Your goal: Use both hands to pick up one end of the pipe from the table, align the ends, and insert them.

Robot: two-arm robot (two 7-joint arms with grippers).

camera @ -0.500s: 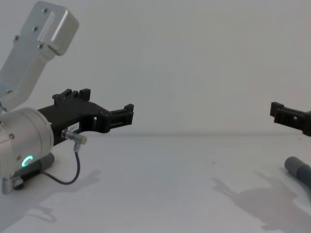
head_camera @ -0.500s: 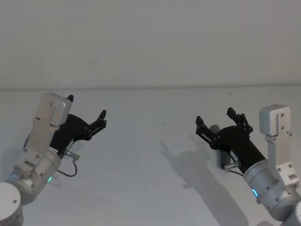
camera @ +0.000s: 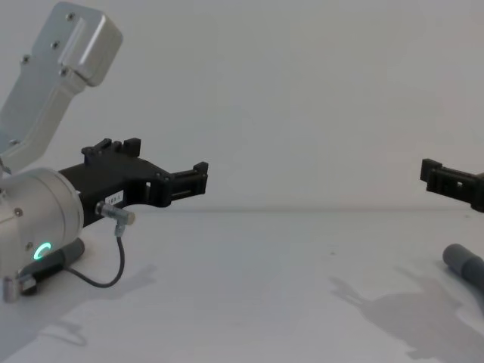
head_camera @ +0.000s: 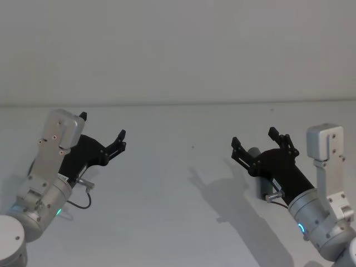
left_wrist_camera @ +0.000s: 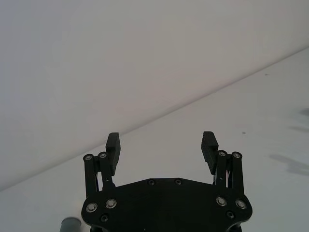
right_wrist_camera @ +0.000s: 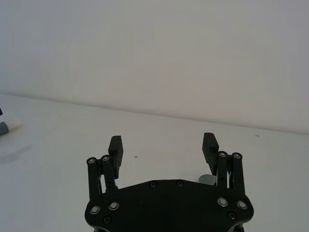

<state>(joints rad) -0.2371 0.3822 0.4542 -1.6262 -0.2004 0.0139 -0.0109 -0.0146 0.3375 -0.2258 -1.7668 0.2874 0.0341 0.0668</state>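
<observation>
Above the plain matte white table (head_camera: 161,222), the left gripper (head_camera: 103,126), black plastic with slim parallel fingers on a silver wrist, hovers with its fingers spread wide and nothing between them. The right gripper (head_camera: 253,137), of the same black build, hangs well apart from it, likewise spread and empty. The right hose piece (camera: 463,265), short, grey and flexible, lies on the table under the right gripper, and its smooth cylindrical cuff (head_camera: 254,151) peeks out behind the fingers in the head view. The left hose piece (right_wrist_camera: 4,128), grey and black with a blunt grey end (right_wrist_camera: 14,124), lies on the table near the left gripper. Neither piece is lifted, so the step in hand looks to be the reach down for the grasp. To do it well, each gripper should probably tilt down and straddle its piece across the body, a little behind the end, so that the mating end stays free. A square close matters, because an off-centre pinch could roll the round hose away. A hold too far back would likely let the flexible end droop and spoil the alignment.
</observation>
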